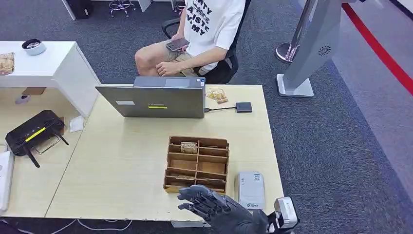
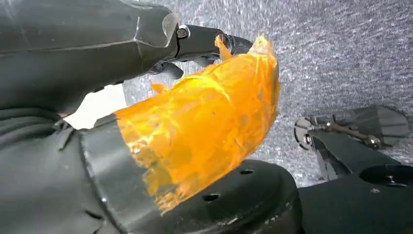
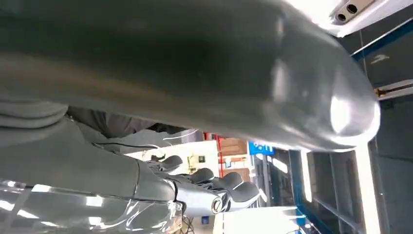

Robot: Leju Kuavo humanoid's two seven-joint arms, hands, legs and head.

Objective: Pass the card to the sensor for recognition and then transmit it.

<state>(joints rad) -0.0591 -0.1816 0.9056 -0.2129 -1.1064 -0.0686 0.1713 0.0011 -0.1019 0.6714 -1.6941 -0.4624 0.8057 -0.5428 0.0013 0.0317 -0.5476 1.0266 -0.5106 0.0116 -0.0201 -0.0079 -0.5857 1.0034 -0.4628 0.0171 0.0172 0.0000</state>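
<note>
Head view: beige table (image 1: 122, 165) (grey carpet (image 1: 331, 146)).

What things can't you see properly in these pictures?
- Cards in the wooden tray: too small in the head view to read.
- Right hand: head view shows its back, so what lies under the fingers is hidden.
- Left hand: in the left wrist view, orange tape covers much of it.
- Person: cut off by the head view's top edge.
</note>
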